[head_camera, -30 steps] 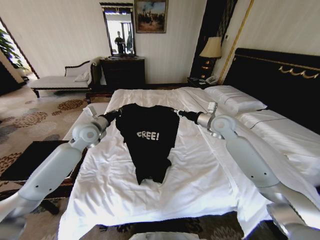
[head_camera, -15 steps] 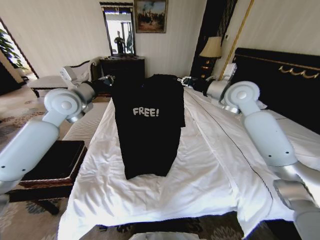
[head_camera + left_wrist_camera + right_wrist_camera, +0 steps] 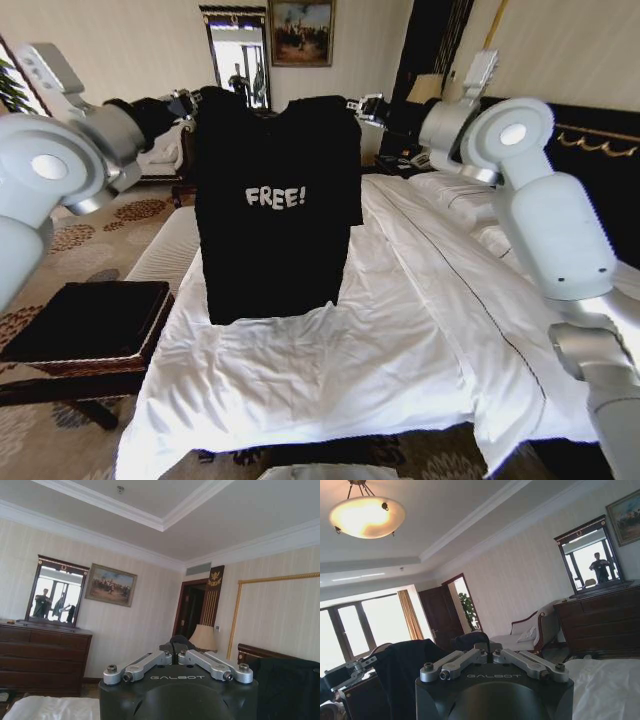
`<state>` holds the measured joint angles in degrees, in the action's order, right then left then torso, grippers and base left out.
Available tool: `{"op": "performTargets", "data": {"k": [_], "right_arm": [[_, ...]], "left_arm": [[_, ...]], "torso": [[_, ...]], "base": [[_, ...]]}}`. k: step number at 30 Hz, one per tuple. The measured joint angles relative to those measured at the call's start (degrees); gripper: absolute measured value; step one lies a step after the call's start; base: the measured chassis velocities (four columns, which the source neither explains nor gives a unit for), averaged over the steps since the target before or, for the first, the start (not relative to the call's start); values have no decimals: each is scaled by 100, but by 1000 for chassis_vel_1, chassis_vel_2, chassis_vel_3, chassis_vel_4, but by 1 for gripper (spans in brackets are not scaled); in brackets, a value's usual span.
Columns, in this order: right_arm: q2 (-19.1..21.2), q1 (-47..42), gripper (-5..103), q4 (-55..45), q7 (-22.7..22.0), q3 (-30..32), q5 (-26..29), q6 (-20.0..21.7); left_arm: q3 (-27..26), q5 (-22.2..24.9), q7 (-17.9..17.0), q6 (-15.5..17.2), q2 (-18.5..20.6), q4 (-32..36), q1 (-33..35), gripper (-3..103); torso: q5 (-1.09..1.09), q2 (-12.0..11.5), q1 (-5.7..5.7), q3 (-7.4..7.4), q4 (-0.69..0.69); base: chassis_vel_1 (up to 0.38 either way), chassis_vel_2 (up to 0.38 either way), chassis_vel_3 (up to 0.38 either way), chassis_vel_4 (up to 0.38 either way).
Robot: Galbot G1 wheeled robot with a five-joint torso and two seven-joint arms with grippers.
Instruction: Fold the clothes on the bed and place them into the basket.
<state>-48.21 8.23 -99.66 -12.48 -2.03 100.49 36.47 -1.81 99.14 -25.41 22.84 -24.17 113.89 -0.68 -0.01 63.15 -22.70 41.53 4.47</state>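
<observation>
The black T-shirt (image 3: 275, 210) with white "FREE!" lettering hangs upright over the white bed (image 3: 330, 385), its hem resting on the duvet. My left gripper (image 3: 190, 100) is shut on one shoulder and my right gripper (image 3: 360, 105) on the other, both raised high and spread apart. In the left wrist view the left gripper (image 3: 175, 649) pinches a fold of black cloth, and more of the T-shirt (image 3: 290, 685) hangs beyond. The right wrist view has the right gripper (image 3: 486, 647) pinching cloth too, with the T-shirt (image 3: 405, 675) draped beside it. The basket (image 3: 85, 320), black-topped, stands on a low dark wooden bench left of the bed.
A tall black headboard (image 3: 600, 170) and pillows (image 3: 450, 190) lie at the right. A white-cushioned bench (image 3: 170, 245) runs along the bed's left side. A dark dresser with mirror (image 3: 240, 60), a chaise longue (image 3: 160, 155) and a lamp (image 3: 425, 90) stand by the far wall.
Both arms rose and drew back toward me, lifting the T-shirt higher above the bed until it hangs upright with only its hem on the duvet.
</observation>
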Motion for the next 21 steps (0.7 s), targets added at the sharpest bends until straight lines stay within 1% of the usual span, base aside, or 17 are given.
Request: {"op": "performTargets", "data": {"k": [1,2,3,4,5,6,8,9,12,13,14,16,17,18,19,20,21], "right_arm": [[1,0,0,-34,-9,1,20,-4],[-53,33,0,-198,-105,-12,114,-41],[-53,33,0,-198,-105,-12,114,-41],[-86,41,0,-370,-199,1,227,-60],[-79,31,0,-548,-294,57,322,-63],[-44,-5,0,-735,-394,150,408,-67],[130,-133,0,-1159,-577,400,677,-59],[130,-133,0,-1159,-577,400,677,-59],[625,-365,0,-1812,-815,830,1238,-1],[957,-535,0,-2120,-896,1120,1574,15],[957,-535,0,-2120,-896,1120,1574,15],[1366,-796,0,-2493,-989,1544,1986,26],[1634,-968,0,-2716,-1019,1846,2233,25],[1797,-1069,0,-2865,-1045,2042,2402,23],[1797,-1069,0,-2865,-1045,2042,2402,23],[1881,-1120,0,-2951,-1066,2146,2503,22],[2068,-1255,0,-3137,-1124,2394,2725,22]], "left_arm": [[-121,35,-1,0,82,80,112,0],[-663,214,-37,1,435,405,578,0],[-663,214,-37,1,435,405,578,0],[-959,437,-73,-25,725,701,846,0],[-1103,589,-87,-61,923,913,963,0],[-1249,757,-109,-84,1124,1152,1020,0],[-1468,1069,-166,-86,1417,1532,1037,0],[-1468,1069,-166,-86,1417,1532,1037,0],[-1754,1575,-242,-14,1803,1902,1014,0],[-1996,1883,-283,62,2052,2060,1066,0],[-1996,1883,-283,62,2052,2060,1066,0],[-2262,2213,-339,168,2363,2231,1120,0],[-2460,2484,-406,247,2553,2329,1124,0],[-2602,2729,-476,332,2667,2384,1101,0],[-2602,2729,-476,332,2667,2384,1101,0],[-2665,2891,-527,380,2739,2412,1062,0],[-2767,3348,-677,514,2934,2456,911,0]], "torso": [[-1,0,0,0,2],[-1,-1,-1,0,4],[-1,-1,-1,0,4],[0,0,0,0,-5],[1,0,1,0,-8],[-2,0,1,-1,-9],[-1,0,3,-2,-7],[-1,0,3,-2,-7],[0,1,3,-2,2],[3,1,3,-2,4],[3,1,3,-2,4],[6,1,3,-2,3],[5,1,2,-2,3],[6,1,2,-2,2],[6,1,2,-2,2],[4,1,2,-1,3],[2,1,3,-1,0]], "base": [[0,0,0,0],[0,0,0,0],[0,0,0,0],[0,0,0,0],[0,0,0,0],[0,0,0,0],[0,0,0,0],[0,0,0,0],[0,0,0,0],[0,0,0,0],[0,0,0,0],[0,0,0,0],[0,0,0,0],[0,0,0,0],[0,0,0,0],[0,0,0,0],[0,0,0,0]]}}
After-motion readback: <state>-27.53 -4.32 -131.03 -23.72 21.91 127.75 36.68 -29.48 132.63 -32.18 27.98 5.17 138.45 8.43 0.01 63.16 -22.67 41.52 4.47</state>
